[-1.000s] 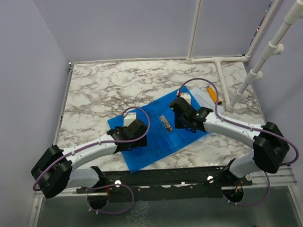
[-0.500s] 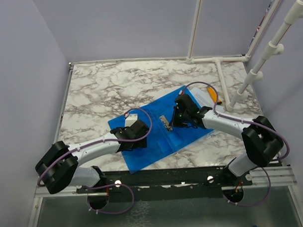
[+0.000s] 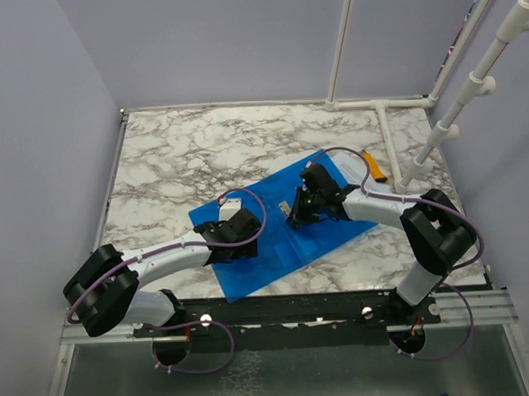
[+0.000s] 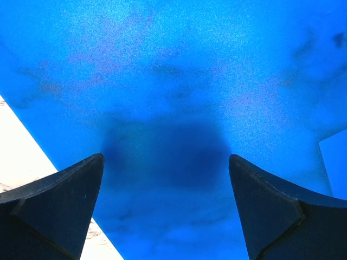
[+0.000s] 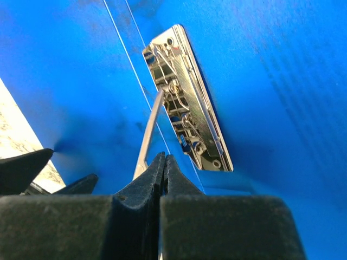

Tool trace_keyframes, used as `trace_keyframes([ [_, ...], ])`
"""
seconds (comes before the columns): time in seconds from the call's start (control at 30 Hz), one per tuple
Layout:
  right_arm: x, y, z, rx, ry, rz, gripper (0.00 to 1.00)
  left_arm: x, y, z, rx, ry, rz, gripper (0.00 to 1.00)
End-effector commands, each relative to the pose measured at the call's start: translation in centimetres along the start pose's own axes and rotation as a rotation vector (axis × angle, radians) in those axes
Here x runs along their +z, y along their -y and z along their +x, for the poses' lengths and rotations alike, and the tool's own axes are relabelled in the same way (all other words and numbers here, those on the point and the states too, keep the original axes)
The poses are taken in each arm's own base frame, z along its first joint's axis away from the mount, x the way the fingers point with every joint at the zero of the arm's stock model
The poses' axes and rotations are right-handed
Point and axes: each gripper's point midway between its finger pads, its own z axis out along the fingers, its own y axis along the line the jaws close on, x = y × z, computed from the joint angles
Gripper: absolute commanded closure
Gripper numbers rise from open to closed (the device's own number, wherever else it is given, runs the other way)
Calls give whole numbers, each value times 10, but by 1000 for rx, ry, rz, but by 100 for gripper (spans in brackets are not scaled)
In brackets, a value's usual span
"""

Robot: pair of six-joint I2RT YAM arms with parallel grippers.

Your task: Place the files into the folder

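Folder (image 3: 279, 250) open by table (image 3: 176, 158) near edge; left claw (image 4: 165, 158) spread, right claw (image 5: 164, 161) closed.

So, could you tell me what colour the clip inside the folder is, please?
The clip is shiny silver metal; the right wrist view shows it best.

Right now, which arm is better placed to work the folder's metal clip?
Right. The right tool is shut at the raised lever of the clip, while the left tool hangs open over the folder, away from it.
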Motion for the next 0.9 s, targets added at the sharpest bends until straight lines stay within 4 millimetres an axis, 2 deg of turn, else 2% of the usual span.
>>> trace_keyframes([
  [0.0,3,-19,-19,23,23,-69,100,2,3,0,13,1,4,1],
  [0.87,45,-38,-79,36,46,-128,99,5,2,3,19,-8,0,1],
])
